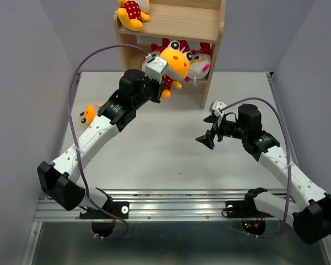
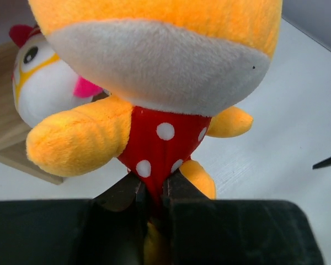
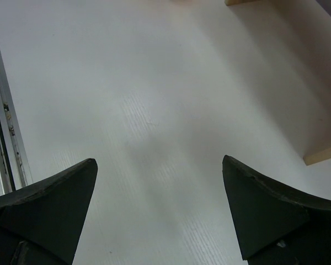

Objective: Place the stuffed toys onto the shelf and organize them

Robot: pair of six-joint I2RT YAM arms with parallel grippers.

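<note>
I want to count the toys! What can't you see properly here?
- Top view: the top-board toy loses its head at the picture's upper edge.
- Top view: the lower-tier toys sit partly behind the held yellow toy; their number is unclear.
- Top view: an orange toy is half hidden by the left arm.
- Left wrist view: the held toy's face is cut off above.

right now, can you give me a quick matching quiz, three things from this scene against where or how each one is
Things: 1 left tool, 2 right tool, 3 white-headed toy.
States: a open above the table, b inside the shelf's lower tier, c shut on the yellow toy.
Pairs: 1-c, 2-a, 3-b.
</note>
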